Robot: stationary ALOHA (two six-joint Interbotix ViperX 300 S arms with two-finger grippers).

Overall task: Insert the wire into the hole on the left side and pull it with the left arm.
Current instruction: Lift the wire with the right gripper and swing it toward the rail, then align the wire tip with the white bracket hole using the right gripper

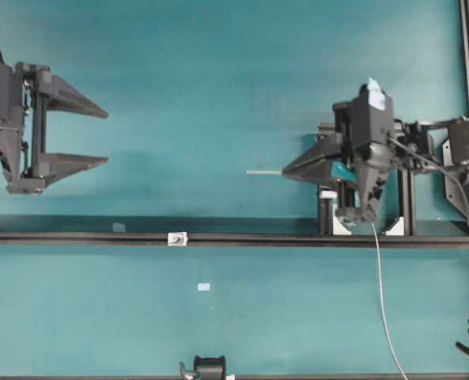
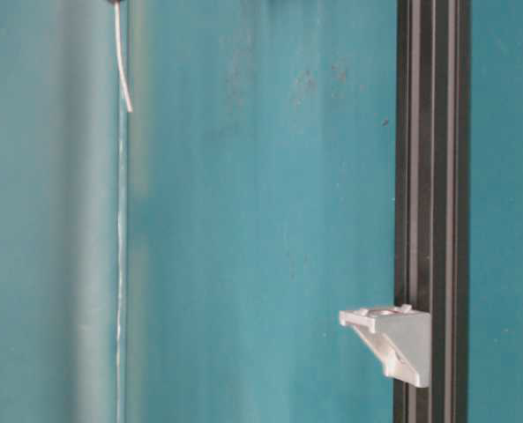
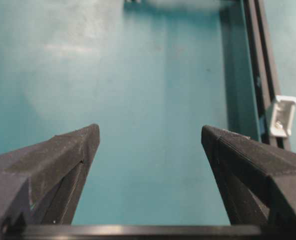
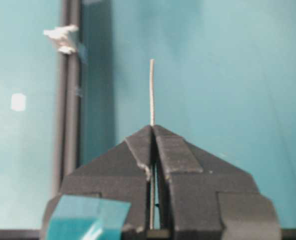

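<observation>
My right gripper (image 1: pixel 285 171) (image 4: pixel 152 127), the one with teal tape, is shut on the thin pale wire (image 1: pixel 263 172) (image 4: pixel 151 90). A short straight tip sticks out leftward past its fingertips, above the table. The rest of the wire (image 1: pixel 380 293) trails back toward the front edge. The small white-silver block (image 1: pixel 176 238) (image 3: pixel 281 116) (image 4: pixel 63 39) with the hole sits on the black rail (image 1: pixel 250 239), left of and nearer than the wire tip. At the far left my left gripper (image 1: pixel 106 138) (image 3: pixel 150 132) stands open, with only bare teal table between its fingers. The table-level view shows the wire tip (image 2: pixel 120 62) well apart from the block (image 2: pixel 392 339).
The black rail (image 3: pixel 261 75) (image 4: pixel 70 100) (image 2: pixel 430 176) runs the table's width. White clamp brackets (image 1: pixel 341 226) and a black frame stand under the right arm. A small pale tape rectangle (image 1: pixel 203 286) (image 4: pixel 18 101) lies in front of the rail. A black clip (image 1: pixel 209 367) sits at the front edge.
</observation>
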